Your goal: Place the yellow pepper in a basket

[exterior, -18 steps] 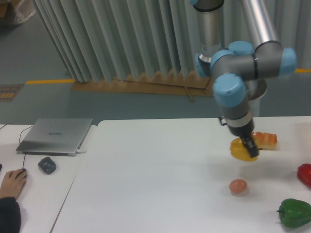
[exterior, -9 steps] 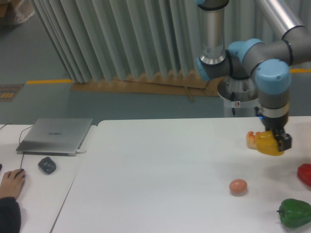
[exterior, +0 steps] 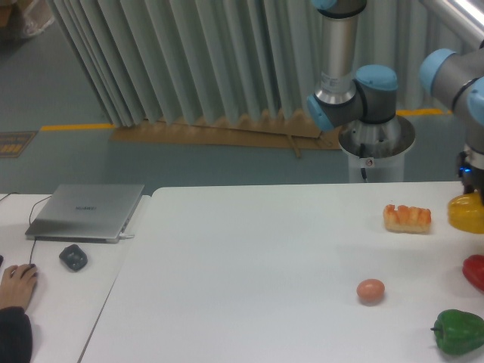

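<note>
The yellow pepper is glossy and lobed and hangs at the right edge of the camera view, held well above the white table. My gripper is mostly cut off by the frame edge; it is shut on the yellow pepper. The arm's blue-capped wrist rises above it. No basket is in view.
An orange bread-like item lies left of the pepper. A peach-coloured egg, a red pepper and a green pepper lie nearer the front right. A laptop, a mouse and a person's hand are at the left.
My gripper has carried the yellow pepper to the right, from in front of the bread-like item to the frame's right edge. The other objects have not moved.
</note>
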`<state>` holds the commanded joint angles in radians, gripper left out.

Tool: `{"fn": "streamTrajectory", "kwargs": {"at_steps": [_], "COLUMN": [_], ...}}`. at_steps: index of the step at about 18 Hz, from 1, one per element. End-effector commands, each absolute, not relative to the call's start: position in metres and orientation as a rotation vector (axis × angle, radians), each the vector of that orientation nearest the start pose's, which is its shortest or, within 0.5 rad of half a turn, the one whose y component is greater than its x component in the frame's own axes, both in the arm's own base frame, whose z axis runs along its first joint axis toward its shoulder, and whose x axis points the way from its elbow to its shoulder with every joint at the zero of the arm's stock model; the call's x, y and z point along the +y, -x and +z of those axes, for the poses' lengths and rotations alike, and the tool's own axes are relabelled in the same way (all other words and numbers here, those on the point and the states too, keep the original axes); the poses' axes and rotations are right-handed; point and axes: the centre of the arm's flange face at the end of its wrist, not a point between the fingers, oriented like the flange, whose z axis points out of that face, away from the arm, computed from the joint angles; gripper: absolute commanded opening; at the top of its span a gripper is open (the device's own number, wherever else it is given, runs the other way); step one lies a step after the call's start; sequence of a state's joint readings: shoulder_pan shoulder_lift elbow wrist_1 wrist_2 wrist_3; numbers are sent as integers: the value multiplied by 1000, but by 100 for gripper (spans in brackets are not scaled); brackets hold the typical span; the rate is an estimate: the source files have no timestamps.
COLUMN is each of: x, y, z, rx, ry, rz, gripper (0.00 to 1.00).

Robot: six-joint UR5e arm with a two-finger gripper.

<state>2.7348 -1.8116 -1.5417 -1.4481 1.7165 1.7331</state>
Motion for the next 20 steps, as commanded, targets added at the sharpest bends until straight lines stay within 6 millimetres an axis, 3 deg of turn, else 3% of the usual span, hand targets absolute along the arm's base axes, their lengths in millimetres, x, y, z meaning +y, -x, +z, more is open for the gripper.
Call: {"fn": "streamTrajectory", "kwargs": {"at_steps": [9, 10, 11, 13, 15, 20], "x": [248, 244, 237, 236, 231, 231], "y": [543, 547, 561, 563, 586, 584], "z": [376, 375, 358, 351, 321, 321], "rx": [1125, 1141, 1188, 1210, 1192, 1201], "ry": [3071, 3065, 3066, 3083, 3093, 3091], "rz": [-166, -159, -170, -197, -193, -184], "gripper": [49, 49, 51, 51, 51, 53]}}
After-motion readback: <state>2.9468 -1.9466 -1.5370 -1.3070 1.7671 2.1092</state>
